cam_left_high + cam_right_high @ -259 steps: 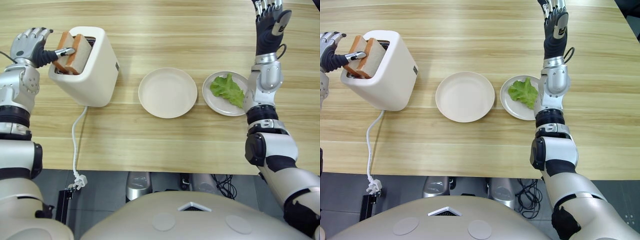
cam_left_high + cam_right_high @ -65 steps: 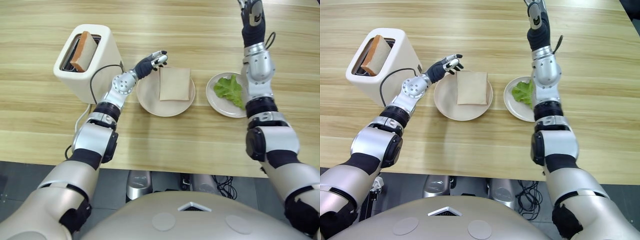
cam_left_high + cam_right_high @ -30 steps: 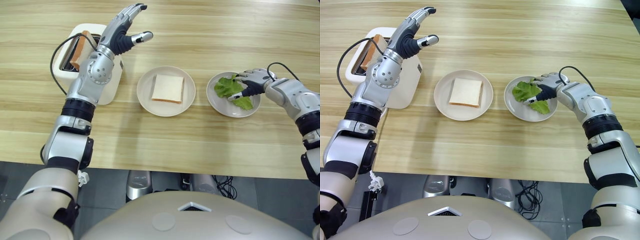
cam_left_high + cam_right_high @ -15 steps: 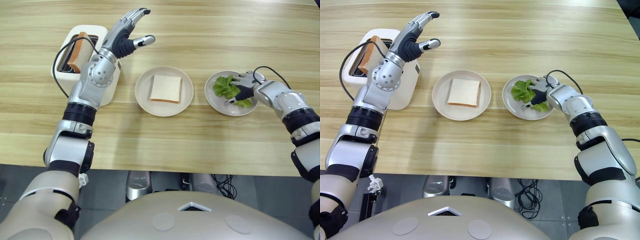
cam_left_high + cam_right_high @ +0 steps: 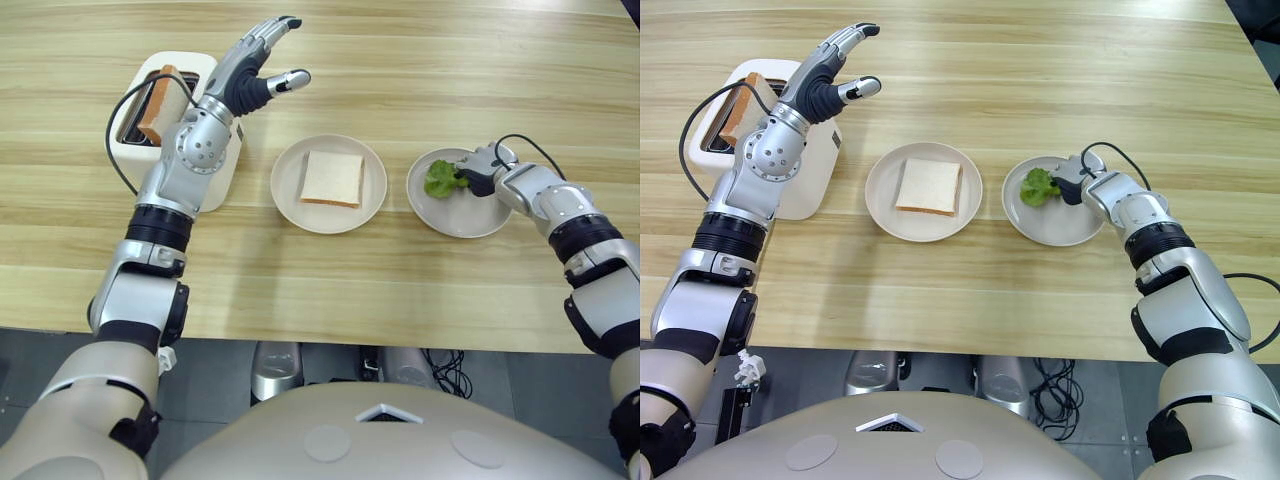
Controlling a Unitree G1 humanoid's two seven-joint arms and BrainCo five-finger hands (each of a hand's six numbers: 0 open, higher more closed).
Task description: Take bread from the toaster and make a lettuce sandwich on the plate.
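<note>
Wooden tabletop [image 5: 450, 60] setup, and the action is at the lettuce [image 5: 438, 179]: it sits scrunched up on the small plate [image 5: 452, 229] on the right, with the right hand [image 5: 480, 170] clenched on its edge, so that's the grab before the carry. One slice of bread [image 5: 332, 177] lies flat on the middle plate [image 5: 287, 205], well apart from the lettuce plate, and the second slice [image 5: 156, 104] stands in the toaster [image 5: 128, 152] on the left. The left hand [image 5: 252, 72] hangs above the toaster, fingers spread, holding nothing. My worry is that the grip looks like it's only on one edge of a floppy leaf, so it could tear or slip out on the way over, or land balled up and half off the bread. A low lift could also drag the small plate along. No brand or writing I can read anywhere.
</note>
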